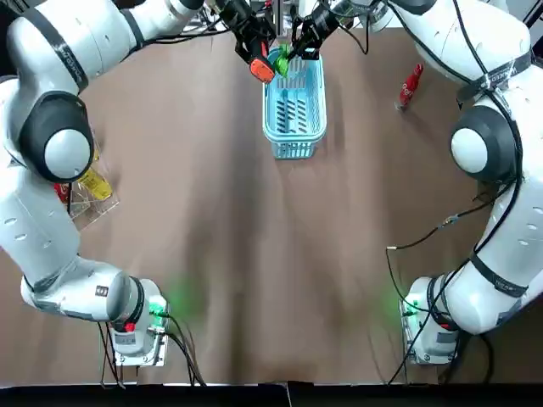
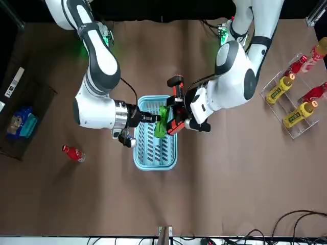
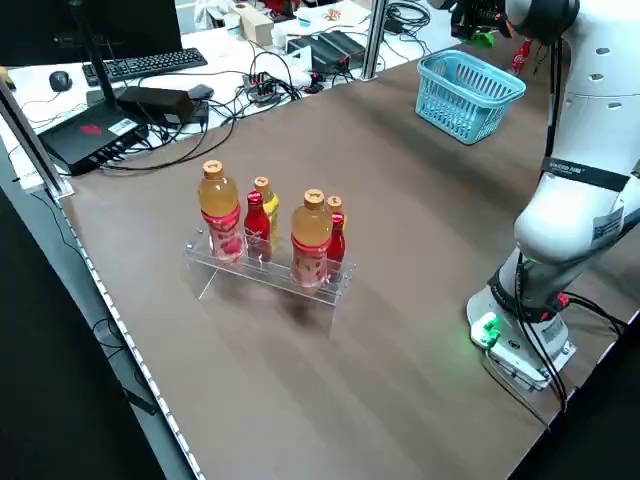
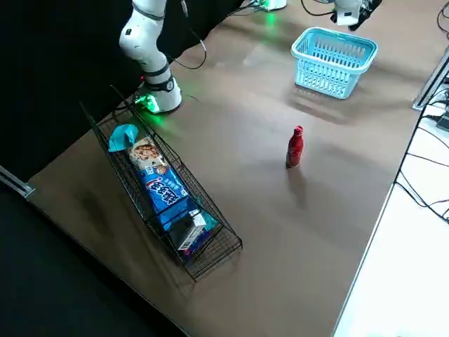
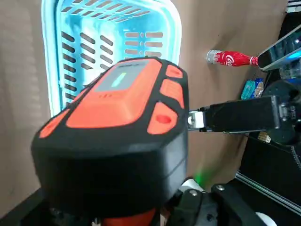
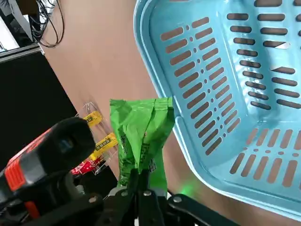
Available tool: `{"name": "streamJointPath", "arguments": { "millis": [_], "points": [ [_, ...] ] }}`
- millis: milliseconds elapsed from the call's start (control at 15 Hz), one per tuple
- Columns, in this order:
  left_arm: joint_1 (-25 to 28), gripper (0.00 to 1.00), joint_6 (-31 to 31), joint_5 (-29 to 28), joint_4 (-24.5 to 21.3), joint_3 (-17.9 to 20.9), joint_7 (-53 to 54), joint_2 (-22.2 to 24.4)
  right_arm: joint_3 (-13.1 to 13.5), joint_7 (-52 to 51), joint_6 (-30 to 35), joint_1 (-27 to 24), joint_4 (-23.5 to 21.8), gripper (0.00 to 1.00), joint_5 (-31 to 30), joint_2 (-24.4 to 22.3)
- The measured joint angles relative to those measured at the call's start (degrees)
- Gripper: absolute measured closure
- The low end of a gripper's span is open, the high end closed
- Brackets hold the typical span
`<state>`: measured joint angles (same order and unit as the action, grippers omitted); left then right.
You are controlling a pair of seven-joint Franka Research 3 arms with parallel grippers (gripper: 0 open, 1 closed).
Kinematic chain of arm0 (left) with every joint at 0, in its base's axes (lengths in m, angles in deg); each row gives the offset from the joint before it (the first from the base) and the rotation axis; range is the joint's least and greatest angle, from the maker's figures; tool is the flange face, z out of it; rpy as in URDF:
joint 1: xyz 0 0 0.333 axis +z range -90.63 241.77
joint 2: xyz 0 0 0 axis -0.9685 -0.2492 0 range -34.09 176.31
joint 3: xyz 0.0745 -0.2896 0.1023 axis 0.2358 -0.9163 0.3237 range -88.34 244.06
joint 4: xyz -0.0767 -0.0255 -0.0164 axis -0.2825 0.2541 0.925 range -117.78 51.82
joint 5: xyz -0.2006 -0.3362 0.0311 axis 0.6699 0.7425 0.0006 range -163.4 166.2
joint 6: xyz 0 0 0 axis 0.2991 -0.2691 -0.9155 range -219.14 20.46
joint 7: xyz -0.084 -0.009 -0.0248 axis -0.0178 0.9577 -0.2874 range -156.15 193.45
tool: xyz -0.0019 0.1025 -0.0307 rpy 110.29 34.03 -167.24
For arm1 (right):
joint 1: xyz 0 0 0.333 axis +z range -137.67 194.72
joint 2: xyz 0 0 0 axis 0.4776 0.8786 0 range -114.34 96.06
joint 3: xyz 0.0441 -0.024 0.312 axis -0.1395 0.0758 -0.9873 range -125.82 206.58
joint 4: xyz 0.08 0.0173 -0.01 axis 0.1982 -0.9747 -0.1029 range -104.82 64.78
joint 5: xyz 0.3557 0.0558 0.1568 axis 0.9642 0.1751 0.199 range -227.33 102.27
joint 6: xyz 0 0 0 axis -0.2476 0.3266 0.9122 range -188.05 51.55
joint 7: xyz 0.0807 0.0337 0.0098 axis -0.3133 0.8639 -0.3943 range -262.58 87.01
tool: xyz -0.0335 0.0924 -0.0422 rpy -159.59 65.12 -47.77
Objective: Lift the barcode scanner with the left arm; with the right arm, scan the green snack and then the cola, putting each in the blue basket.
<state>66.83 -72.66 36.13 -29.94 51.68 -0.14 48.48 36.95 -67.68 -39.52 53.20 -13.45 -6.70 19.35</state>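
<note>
left pincer (image 2: 186, 121) clamped on barcode scanner (image 5: 123, 115) | right pincer (image 6: 139, 177) gripping green snack (image 6: 140, 139) over blue basket (image 1: 294, 151) | cola (image 1: 410, 85) upright on tabletop (image 1: 254, 254)

White Coca-Cola script runs along the red cola bottle (image 5: 232, 58), which stands far right on the table. The blue packet (image 4: 163, 191) in the wire rack (image 4: 214, 254) at the table's right edge carries white lettering, too small to read.
</note>
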Motion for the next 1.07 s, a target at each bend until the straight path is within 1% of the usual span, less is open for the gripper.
{"name": "streamJointPath", "arguments": {
  "millis": [333,867,1067],
  "points": [
    [-1.63,0.86,-0.65,0.00,0.04,-0.02,-0.06,-0.51,0.02,-0.03,0.00,0.00,0.01,0.99,0.00,0.00],
    [-1.27,0.86,-0.55,0.00,0.31,0.10,-0.20,-0.50,0.07,-0.06,0.01,0.00,0.03,0.99,0.00,0.00],
    [0.18,0.86,2.35,-1.07,0.85,0.34,-0.21,-0.21,0.27,-0.60,0.00,0.00,0.04,0.99,-0.02,0.00]
  ]
}}
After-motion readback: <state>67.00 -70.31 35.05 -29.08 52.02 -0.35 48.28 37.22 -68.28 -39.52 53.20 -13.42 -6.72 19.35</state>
